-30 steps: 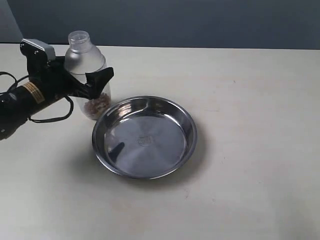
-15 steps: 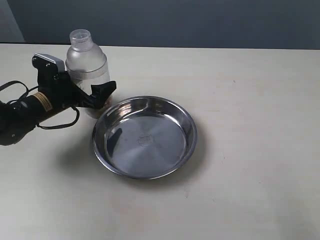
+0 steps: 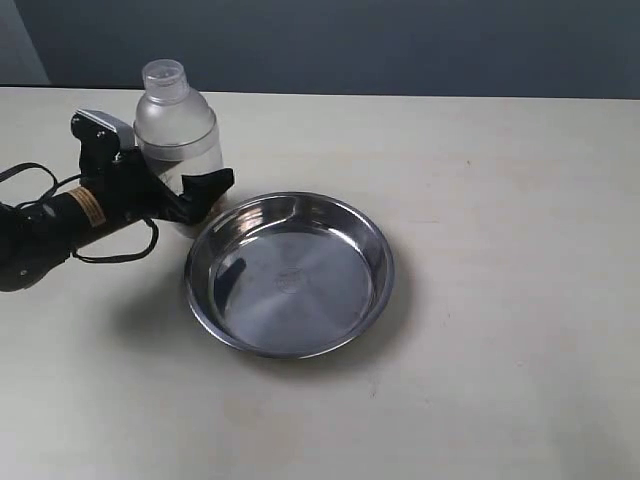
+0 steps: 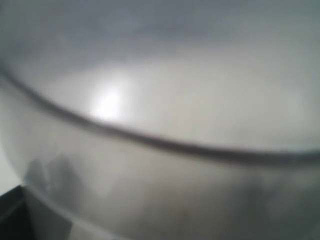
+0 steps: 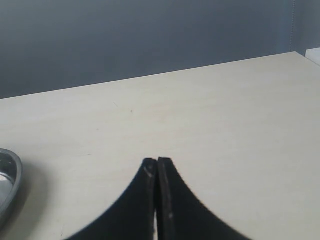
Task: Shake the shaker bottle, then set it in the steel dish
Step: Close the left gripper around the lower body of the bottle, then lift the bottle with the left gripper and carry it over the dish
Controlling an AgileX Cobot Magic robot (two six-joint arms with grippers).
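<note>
The shaker bottle (image 3: 178, 125) stands upright near the far left part of the table (image 3: 500, 320), just beside the far left rim of the steel dish (image 3: 372, 240) and outside it. The left gripper (image 3: 185, 192) grasps it low on its body, one black finger (image 3: 207, 186) wrapping the side that faces the dish. The gripper covers the bottle's base, so neither its contents nor whether it rests on the table can be made out. The dish's flat bottom carries only reflections and a faint stamped mark at its centre. The left wrist view is blurred and almost wholly filled by the bottle's cloudy wall (image 4: 160, 190), crossed by a dark curved line. Nothing stands between the bottle and the dish except the gripper finger. The right gripper (image 5: 157, 163) is clenched, its two black fingertips pressed together with nothing between them, above bare table, with the dish's edge (image 5: 10, 175) showing off to one side in the right wrist view. The bottle is frosted, translucent plastic with a domed shoulder and a small clear round cap (image 3: 164, 74). The dish is shiny steel, round and shallow, with sloping sides and a rolled rim. The table is pale, matte beige, and behind it stands a dark blue-grey wall (image 3: 400, 40).
</note>
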